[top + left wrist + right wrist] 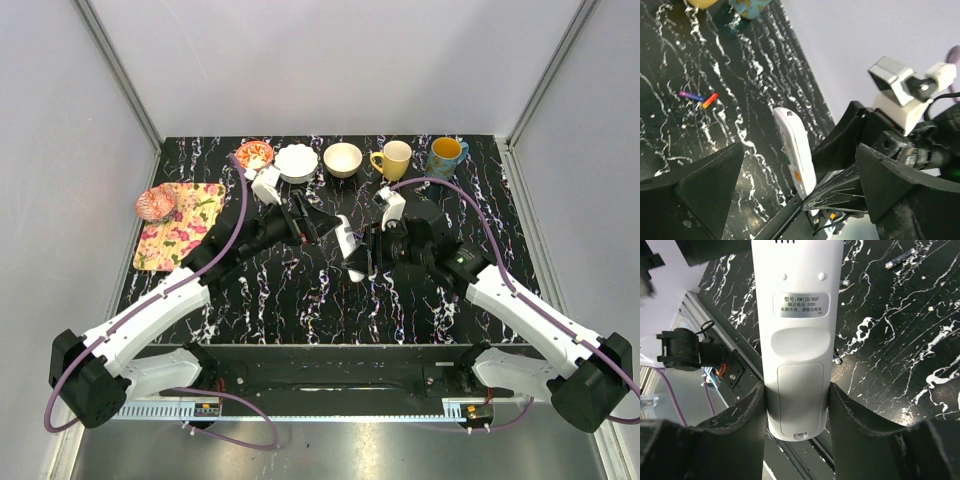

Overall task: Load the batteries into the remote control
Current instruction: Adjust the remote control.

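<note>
The white remote control (797,340) is held off the table with its back to the right wrist camera; the battery cover (800,397) is closed. My right gripper (796,410) is shut on the remote's lower end, one finger on each side. In the top view the remote (346,243) lies between my two grippers, with the right one (364,256) holding it. My left gripper (318,228) is open and empty just left of it. In the left wrist view the remote (795,150) sits between my open fingers (710,185). Two batteries (699,98), purple and reddish-orange, lie on the table beyond.
Along the back edge stand a patterned small bowl (254,154), a white bowl (296,162), a beige bowl (343,159), a yellow mug (393,160) and a blue mug (445,155). A floral mat (180,224) with a pink dish (156,203) lies at the left.
</note>
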`<state>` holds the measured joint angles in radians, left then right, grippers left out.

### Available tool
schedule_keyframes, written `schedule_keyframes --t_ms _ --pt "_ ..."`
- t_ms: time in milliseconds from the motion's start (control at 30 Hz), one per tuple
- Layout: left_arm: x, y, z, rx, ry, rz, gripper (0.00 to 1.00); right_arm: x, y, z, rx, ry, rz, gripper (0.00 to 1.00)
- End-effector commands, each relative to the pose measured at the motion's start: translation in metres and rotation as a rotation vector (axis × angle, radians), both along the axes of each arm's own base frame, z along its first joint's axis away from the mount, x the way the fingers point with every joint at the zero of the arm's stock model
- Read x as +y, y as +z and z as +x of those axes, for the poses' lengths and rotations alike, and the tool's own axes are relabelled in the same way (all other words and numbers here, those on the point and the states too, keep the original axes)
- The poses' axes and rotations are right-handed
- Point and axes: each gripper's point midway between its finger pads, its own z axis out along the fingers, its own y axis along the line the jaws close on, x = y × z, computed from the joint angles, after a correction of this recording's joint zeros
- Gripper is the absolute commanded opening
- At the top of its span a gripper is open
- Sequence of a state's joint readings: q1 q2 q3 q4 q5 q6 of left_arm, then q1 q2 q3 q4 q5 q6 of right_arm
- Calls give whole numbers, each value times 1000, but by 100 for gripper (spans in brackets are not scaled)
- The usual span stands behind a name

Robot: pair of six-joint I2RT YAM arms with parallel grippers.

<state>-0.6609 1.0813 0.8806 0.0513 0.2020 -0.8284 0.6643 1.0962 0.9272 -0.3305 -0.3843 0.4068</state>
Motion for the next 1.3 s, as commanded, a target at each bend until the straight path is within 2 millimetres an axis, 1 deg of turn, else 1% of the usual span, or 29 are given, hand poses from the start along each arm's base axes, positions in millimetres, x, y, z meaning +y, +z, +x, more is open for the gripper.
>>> schedule_keyframes --t_ms 0,100,133,200,300,400,433,533,567,633,700,867,900,967,1000,1067,1100,1200,1233,1267 --pt "-3 -17 6 35 45 112 99 0 25 10 -87 -46 2 0" --pt "-14 -28 0 62 34 123 98 1 27 11 -93 -61 16 0" --pt "-19 -29 -5 61 21 127 97 3 27 11 -89 -60 18 0" --pt "-24 -31 -3 60 31 135 95 5 27 11 -88 -59 24 0" --pt "-30 -28 -1 46 36 119 92 9 29 9 -87 -50 32 0" --pt "-35 -26 2 40 36 112 86 10 30 7 -88 -48 36 0" --pt "-37 -27 3 42 37 116 82 10 31 7 -89 -50 37 0" --pt "-41 -26 6 36 38 122 74 9 29 7 -85 -54 31 0" --pt "-41 -26 7 34 38 125 69 8 29 7 -84 -55 29 0" --pt "-44 -28 8 38 35 128 66 9 27 6 -80 -56 26 0" --pt "-44 -28 13 35 57 135 65 9 26 6 -76 -56 28 0" --pt "-51 -32 11 30 44 156 59 8 25 8 -78 -72 29 0" --pt "-51 -35 12 35 46 162 56 8 25 8 -78 -73 29 0" --pt "-52 -36 11 31 48 163 51 9 25 9 -76 -77 33 0" --pt "-52 -37 11 32 48 165 44 9 24 9 -73 -79 31 0" --pt "-52 -37 11 28 54 168 35 9 25 10 -72 -84 36 0" --pt "-53 -37 11 27 53 170 26 10 25 10 -69 -86 37 0" --pt "-53 -37 12 23 53 175 8 9 25 10 -65 -91 39 0" --pt "-53 -36 12 20 53 174 0 8 27 10 -66 -94 39 0" --pt "-53 -36 12 17 54 176 0 8 25 9 -58 -96 36 2"
